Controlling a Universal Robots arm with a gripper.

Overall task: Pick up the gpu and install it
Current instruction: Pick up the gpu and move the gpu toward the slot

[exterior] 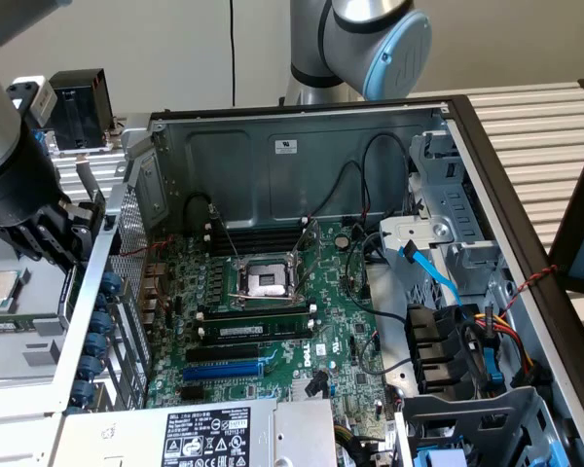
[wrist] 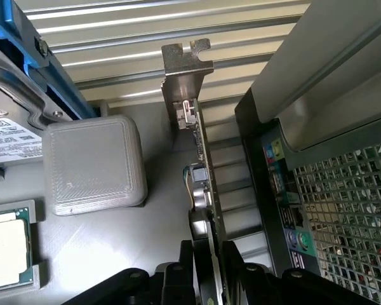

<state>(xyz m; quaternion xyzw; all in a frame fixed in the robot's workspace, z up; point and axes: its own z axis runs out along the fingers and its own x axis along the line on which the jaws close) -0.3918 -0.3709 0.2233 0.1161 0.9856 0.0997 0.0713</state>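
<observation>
Fingers [wrist: 236,270] closed on one end of gpu [wrist: 202,159], which stands on edge just outside case [wrist: 286,190] by its rear ports, bracket [wrist: 185,60] at far end; judged best: grip square, lift straight, keep card clear of case wall

A: What is found either side of the gpu [wrist: 200,184]?
B: A grey block [wrist: 92,165] near one face; the case's rear panel [wrist: 286,203] near the other; narrow gaps are left.
A: Above the slots [exterior: 224,370]?
B: Open room is noted; cables [exterior: 430,275] are strung towards the exterior view's right.
</observation>
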